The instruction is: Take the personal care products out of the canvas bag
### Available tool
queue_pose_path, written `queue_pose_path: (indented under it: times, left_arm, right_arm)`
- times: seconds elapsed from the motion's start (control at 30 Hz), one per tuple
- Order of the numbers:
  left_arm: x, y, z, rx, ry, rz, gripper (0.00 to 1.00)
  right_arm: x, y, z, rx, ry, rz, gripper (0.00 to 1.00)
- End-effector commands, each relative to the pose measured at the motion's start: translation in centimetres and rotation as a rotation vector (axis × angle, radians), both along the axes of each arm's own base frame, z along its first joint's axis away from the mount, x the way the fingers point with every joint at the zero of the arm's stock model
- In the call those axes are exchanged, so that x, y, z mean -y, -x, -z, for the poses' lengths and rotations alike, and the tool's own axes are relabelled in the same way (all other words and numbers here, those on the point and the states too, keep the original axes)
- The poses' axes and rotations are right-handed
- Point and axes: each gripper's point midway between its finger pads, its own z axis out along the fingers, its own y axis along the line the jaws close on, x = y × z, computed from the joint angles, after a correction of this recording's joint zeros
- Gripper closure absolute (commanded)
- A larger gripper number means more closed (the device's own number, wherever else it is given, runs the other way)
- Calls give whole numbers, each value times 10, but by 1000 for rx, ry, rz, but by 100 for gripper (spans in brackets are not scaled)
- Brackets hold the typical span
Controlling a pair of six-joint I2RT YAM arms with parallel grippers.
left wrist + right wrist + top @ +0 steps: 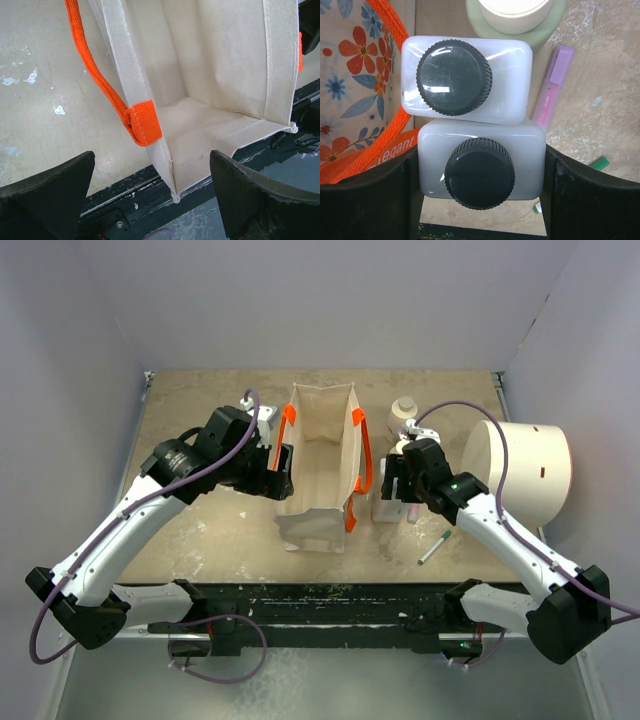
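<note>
The canvas bag (pixel 322 475) stands open mid-table with orange handles; in the left wrist view its inside (pixel 210 75) shows no bottles. My left gripper (pixel 283 472) is open at the bag's left wall, its jaws wide apart either side of the bag's near corner (pixel 175 192). My right gripper (pixel 481 150) is shut on a white bottle with a black cap (pixel 480 172), which stands on the table right of the bag. A second white black-capped bottle (pixel 455 77) touches it. Beyond is a pale-capped bottle (pixel 403 410).
A large white cylinder (pixel 520 470) lies at the right edge. A pink tube (pixel 552 85) lies just right of the bottles, and a green pen (pixel 432 550) lies nearer the front. The bag's floral side (pixel 345 75) and orange handle (pixel 385 135) are close left of my right gripper.
</note>
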Motion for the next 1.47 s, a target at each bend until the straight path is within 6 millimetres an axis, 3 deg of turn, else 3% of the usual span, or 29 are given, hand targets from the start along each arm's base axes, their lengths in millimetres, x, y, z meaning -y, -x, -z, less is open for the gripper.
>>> queue_pose_path:
  times: [0.0, 0.1, 0.23, 0.47, 0.57, 0.73, 0.87, 1.03, 1.2, 1.43]
  left_arm:
    - [4, -6, -17, 42, 43, -24, 0]
    - [3, -6, -17, 44, 41, -25, 1]
    - [2, -5, -19, 50, 45, -24, 1]
    - [-2, 2, -29, 67, 71, -27, 0]
    - [-9, 1, -43, 100, 68, -45, 1]
    - [-26, -4, -120, 292, 124, -94, 1]
    - [-44, -1, -177, 463, 178, -126, 1]
    - [-67, 10, -224, 616, 227, -160, 1]
    - [-75, 14, -246, 683, 259, -175, 1]
    - [-72, 9, -244, 681, 245, -175, 1]
  right_arm:
    - [-5, -20, -25, 103, -40, 40, 26]
    - [-6, -19, -30, 92, -43, 34, 6]
    - [-10, -17, -39, 81, -59, 17, 0]
    - [0, -5, -101, 166, -111, 56, 0]
    - [4, 7, -144, 251, -164, 38, 0]
    - [11, 43, -228, 379, -248, -51, 0]
    - [28, 72, -302, 512, -297, -68, 0]
    - [41, 96, -368, 667, -370, -75, 0]
    - [44, 101, -394, 723, -421, -61, 0]
    - [53, 96, -387, 727, -393, -4, 0]
